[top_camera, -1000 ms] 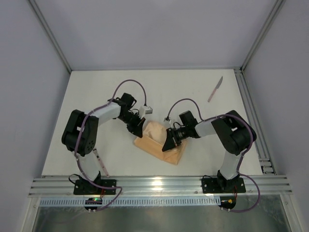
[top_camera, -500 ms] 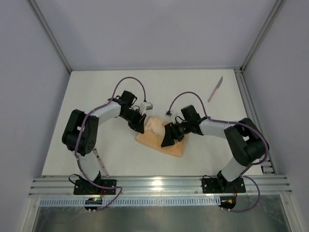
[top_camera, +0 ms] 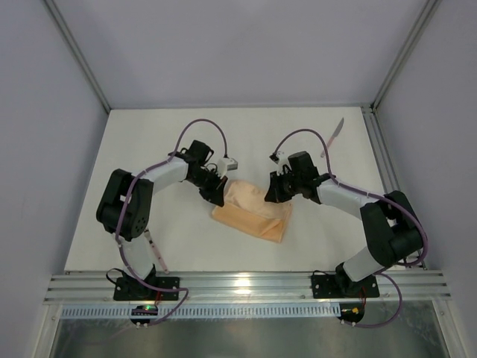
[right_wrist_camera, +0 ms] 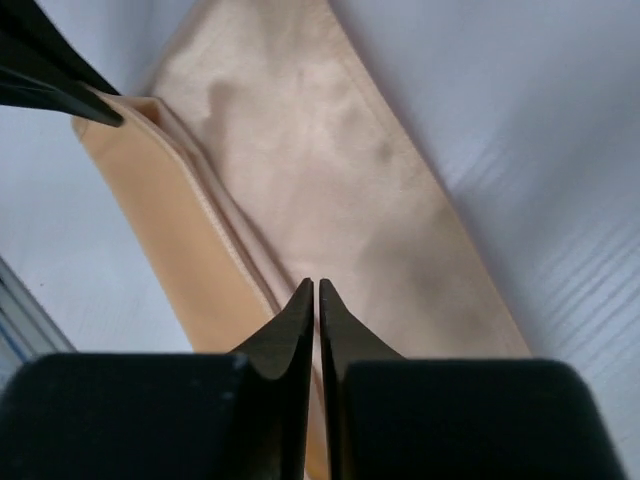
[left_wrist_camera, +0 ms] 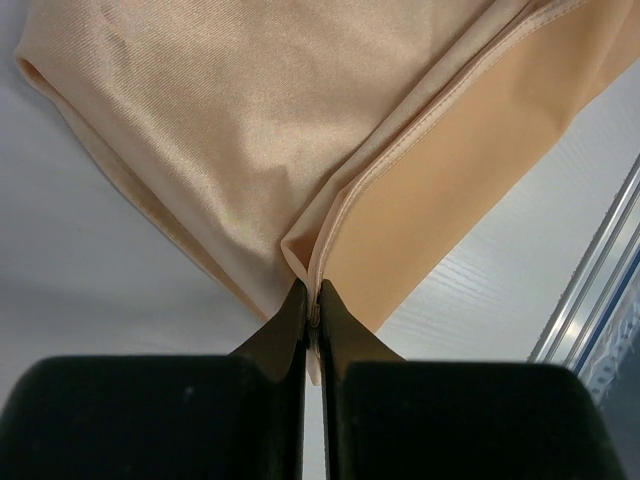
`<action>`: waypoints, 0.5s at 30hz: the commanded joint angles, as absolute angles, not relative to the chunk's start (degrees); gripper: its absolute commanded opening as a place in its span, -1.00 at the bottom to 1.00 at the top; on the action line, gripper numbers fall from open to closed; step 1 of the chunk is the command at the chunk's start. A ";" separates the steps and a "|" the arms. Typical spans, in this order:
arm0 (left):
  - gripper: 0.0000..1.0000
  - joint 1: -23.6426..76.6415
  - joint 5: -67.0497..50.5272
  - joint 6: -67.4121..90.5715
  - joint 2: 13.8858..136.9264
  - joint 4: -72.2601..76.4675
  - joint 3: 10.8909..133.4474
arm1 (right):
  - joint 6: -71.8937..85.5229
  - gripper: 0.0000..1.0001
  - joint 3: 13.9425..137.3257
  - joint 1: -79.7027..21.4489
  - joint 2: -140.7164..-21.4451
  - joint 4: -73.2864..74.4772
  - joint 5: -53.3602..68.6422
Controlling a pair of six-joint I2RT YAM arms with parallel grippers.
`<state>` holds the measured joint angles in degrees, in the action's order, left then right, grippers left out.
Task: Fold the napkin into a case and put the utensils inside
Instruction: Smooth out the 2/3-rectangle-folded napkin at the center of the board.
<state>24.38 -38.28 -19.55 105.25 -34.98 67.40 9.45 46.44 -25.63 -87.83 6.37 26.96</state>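
Note:
The peach-orange napkin (top_camera: 253,212) lies folded into a flat oblong in the middle of the table. My left gripper (top_camera: 216,195) is at its left end, shut on the hemmed corner (left_wrist_camera: 312,300) of the napkin (left_wrist_camera: 220,130). My right gripper (top_camera: 274,192) is shut with nothing between its jaws. It hovers just over the napkin's far right part (right_wrist_camera: 330,170), tips (right_wrist_camera: 316,285) near the fold line. The left fingers (right_wrist_camera: 60,92) show in the right wrist view. The knife (top_camera: 333,137) lies at the far right. The fork (top_camera: 154,252) lies by the left arm's base, partly hidden.
A metal rail (top_camera: 246,285) runs along the table's near edge and another (top_camera: 387,179) runs along the right side. Grey walls enclose the table on the left, the back and the right.
My right gripper has moved from the napkin's near middle up to its far right edge. The napkin was already a folded oblong; its right end has shifted a little. The left gripper has barely moved.

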 commanded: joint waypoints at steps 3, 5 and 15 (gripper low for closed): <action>-1.00 24.61 -38.85 -17.76 102.92 -31.73 69.26 | 11.87 -0.92 44.12 -24.96 -91.22 4.66 20.13; -1.00 24.61 -39.02 -17.23 102.92 -30.94 69.43 | 11.87 -0.93 43.77 -24.87 -93.33 4.40 19.78; -1.00 25.49 -33.67 -14.33 107.48 -30.50 73.74 | 10.64 -0.93 45.26 -24.96 -98.52 3.16 21.97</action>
<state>25.10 -35.97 -16.43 105.60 -32.82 70.85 12.19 45.23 -24.86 -96.14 1.74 24.29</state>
